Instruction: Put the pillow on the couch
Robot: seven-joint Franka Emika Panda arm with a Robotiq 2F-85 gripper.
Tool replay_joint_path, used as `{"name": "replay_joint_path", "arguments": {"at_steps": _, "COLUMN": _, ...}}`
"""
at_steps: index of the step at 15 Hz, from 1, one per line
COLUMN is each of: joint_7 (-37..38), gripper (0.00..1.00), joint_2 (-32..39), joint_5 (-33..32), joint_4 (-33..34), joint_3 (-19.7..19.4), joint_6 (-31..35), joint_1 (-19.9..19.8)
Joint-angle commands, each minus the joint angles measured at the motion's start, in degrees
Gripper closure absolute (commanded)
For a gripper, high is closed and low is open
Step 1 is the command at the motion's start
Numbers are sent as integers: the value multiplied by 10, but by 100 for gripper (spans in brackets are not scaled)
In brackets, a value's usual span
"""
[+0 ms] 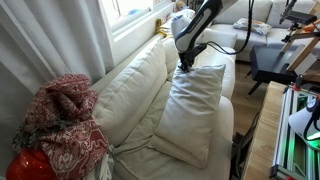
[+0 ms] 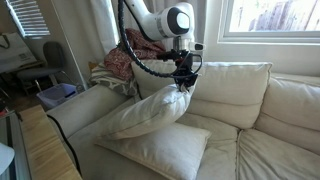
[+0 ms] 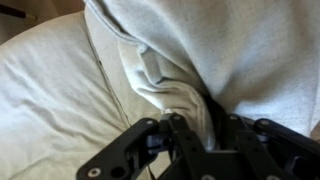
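Up close, the black Robotiq gripper (image 3: 205, 122) is opening, letting go of a fold at the corner of the large square off-white fabric pillow (image 2: 150, 110). The pillow hangs above the seat of the long cream fabric couch (image 2: 235, 85), and its low end seems to rest on a smoother cream cushion (image 2: 160, 152) on that seat. The danger is that the thin pinch slips. Or, once let go, the pillow could slide off the couch's front edge. A red patterned throw (image 1: 60, 120) sits at the couch's end.

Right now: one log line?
gripper: opening on pillow | pillow: being let go, over couch | second pillow: lying beneath
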Motion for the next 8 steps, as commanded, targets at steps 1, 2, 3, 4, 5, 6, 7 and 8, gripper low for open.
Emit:
{"name": "replay_joint_path", "arguments": {"at_steps": 1, "joint_7": 35, "gripper": 36, "joint_2": 14, "joint_5": 77, "joint_4": -10, "joint_3": 23, "joint_6": 36, "joint_1": -9}}
{"name": "replay_joint_path", "arguments": {"at_steps": 2, "joint_7": 38, "gripper": 31, "joint_2": 13, "joint_5": 92, "joint_4": -11, "joint_3": 22, "joint_6": 48, "joint_1": -11}}
{"name": "replay_joint_path", "arguments": {"at_steps": 3, "joint_7": 44, "gripper": 23, "joint_2": 11, "joint_5": 99, "joint_4": -15, "joint_3": 17, "joint_6": 65, "joint_1": -11}}
{"name": "replay_joint_path", "arguments": {"at_steps": 4, "joint_7": 49, "gripper": 17, "joint_2": 11, "joint_5": 103, "joint_4": -16, "joint_3": 11, "joint_6": 73, "joint_1": -8}}
{"name": "replay_joint_path", "arguments": {"at_steps": 5, "joint_7": 49, "gripper": 8, "joint_2": 8, "joint_5": 103, "joint_4": -20, "joint_3": 6, "joint_6": 82, "joint_1": -6}}
{"name": "replay_joint_path", "arguments": {"at_steps": 6, "joint_7": 59, "gripper": 1, "joint_2": 5, "joint_5": 96, "joint_4": -23, "joint_3": -7, "joint_6": 82, "joint_1": 2}}
{"name": "replay_joint_path", "arguments": {"at_steps": 7, "joint_7": 57, "gripper": 0, "joint_2": 0, "joint_5": 101, "joint_4": -24, "joint_3": -4, "joint_6": 82, "joint_1": -3}}
{"name": "replay_joint_path", "arguments": {"at_steps": 8, "joint_7": 57, "gripper": 0, "joint_2": -6, "joint_5": 104, "joint_4": -25, "joint_3": -4, "joint_6": 76, "joint_1": -6}}
